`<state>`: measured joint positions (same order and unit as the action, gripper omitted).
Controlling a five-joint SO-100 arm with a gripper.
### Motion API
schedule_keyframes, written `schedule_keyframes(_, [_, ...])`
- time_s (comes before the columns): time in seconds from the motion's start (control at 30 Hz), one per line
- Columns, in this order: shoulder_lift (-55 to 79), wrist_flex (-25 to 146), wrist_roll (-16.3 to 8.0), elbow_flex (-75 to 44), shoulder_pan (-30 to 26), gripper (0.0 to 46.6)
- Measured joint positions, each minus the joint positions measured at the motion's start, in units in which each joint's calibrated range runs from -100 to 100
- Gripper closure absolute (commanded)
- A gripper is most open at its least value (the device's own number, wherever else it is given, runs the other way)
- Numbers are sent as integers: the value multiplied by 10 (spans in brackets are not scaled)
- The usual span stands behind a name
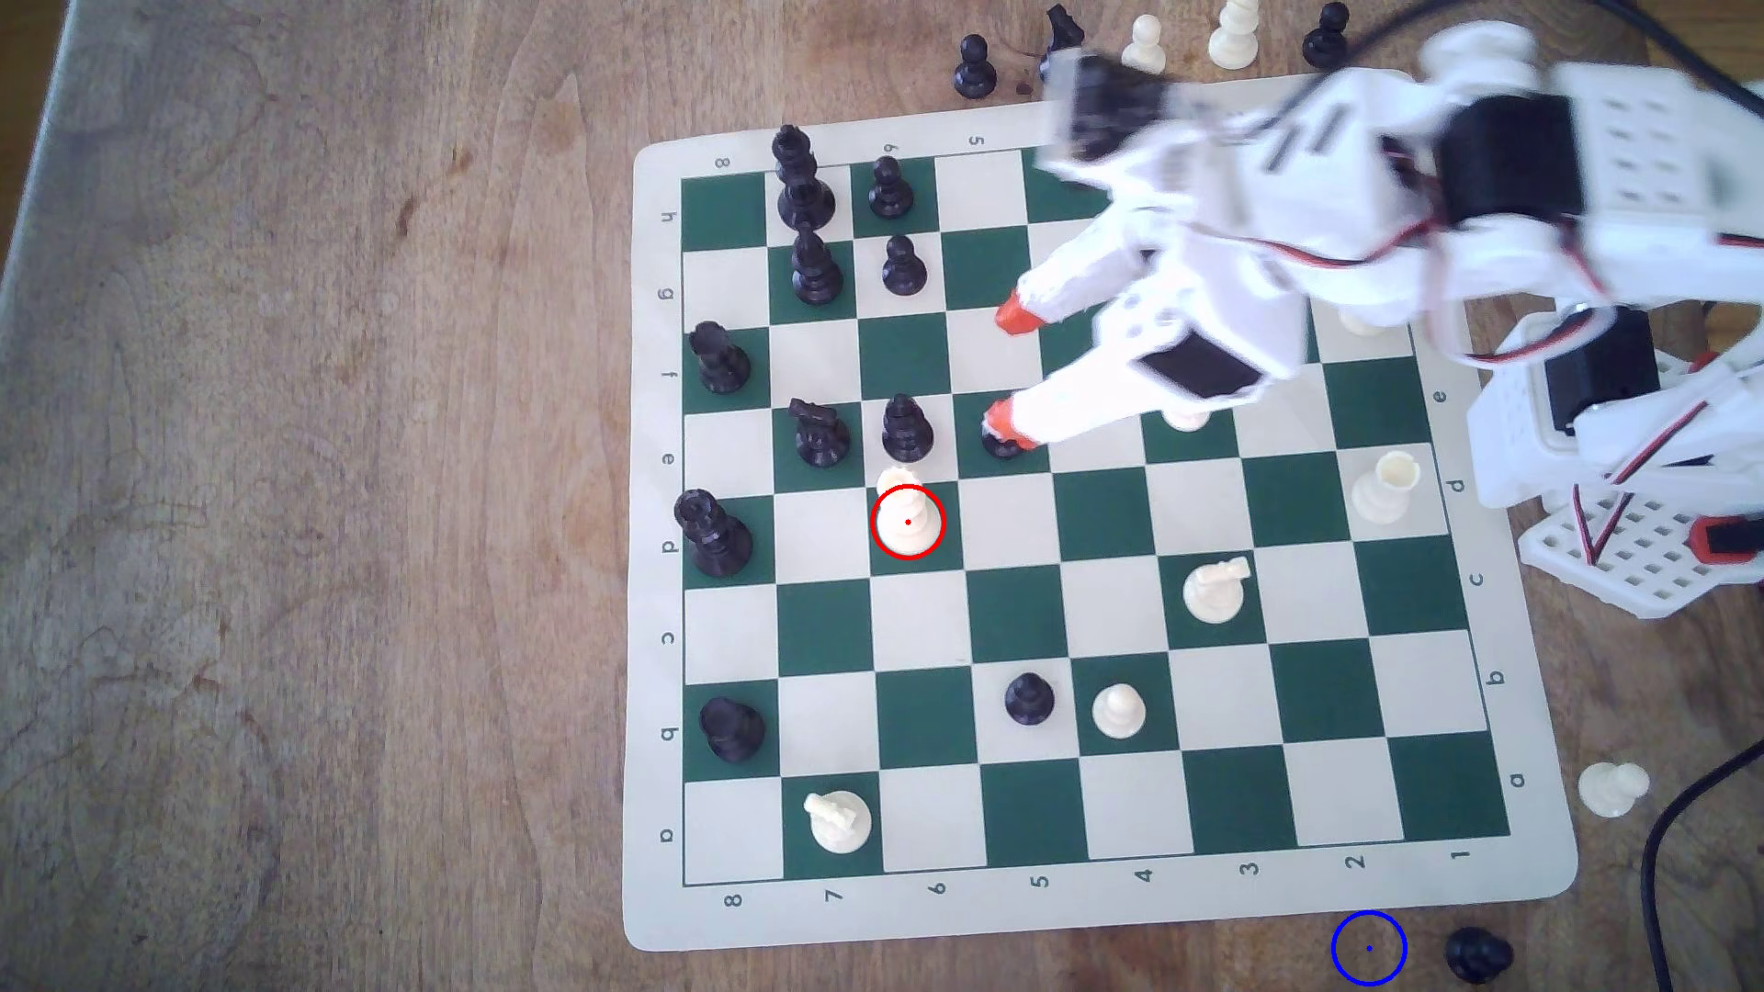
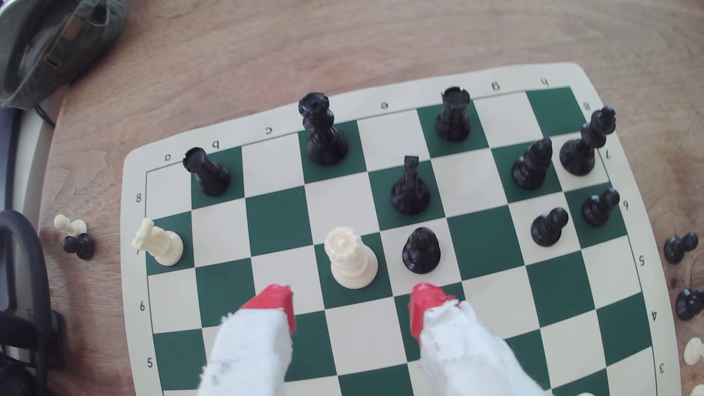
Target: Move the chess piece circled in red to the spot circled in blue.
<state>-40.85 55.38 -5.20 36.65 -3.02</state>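
The gripper point(image 1: 1007, 372) is seen in the upper middle of the exterior view with its two red-tipped fingers point(image 2: 276, 300) part open and nothing held between them. In the wrist view the white queen point(image 2: 350, 259), the piece ringed in red, stands upright on a green square just beyond the fingertips and roughly in line with the gap, a little nearer one finger than the other; the move is judged to turn on a short advance straight ahead with the jaws kept open. In the exterior view the same queen point(image 1: 905, 515) lies below and to the left of the fingertips, apart from them. The black bishop point(image 2: 421, 251) on the neighbouring square stands just beside the queen and close ahead of one red tip, so it is judged the likeliest thing to be knocked. Farther out, a black knight point(image 2: 410, 188) and a black queen point(image 2: 322, 131) stand behind the white queen on the board point(image 1: 1012, 610). The blue ring point(image 1: 1369, 948) is marked on bare table at the lower right of the exterior view, off the board's edge, with a fallen black pawn point(image 1: 1478, 954) near it on the right.
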Motion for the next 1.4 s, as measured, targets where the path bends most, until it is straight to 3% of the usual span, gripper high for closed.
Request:
schedule_keyframes(0.27, [215,120,-37,-194,-14,260])
schedule_keyframes(0.43, [292,122,-52,-237,-16,236])
schedule_keyframes(0.63, [359,122,-53,-289,-25,262])
schedule_keyframes(1.0, [431,98,-46,-301,-24,241])
schedule_keyframes(1.23, [478,100,-46,-338,-25,275])
schedule_keyframes(1.4, [506,101,-45,-358,-32,275])
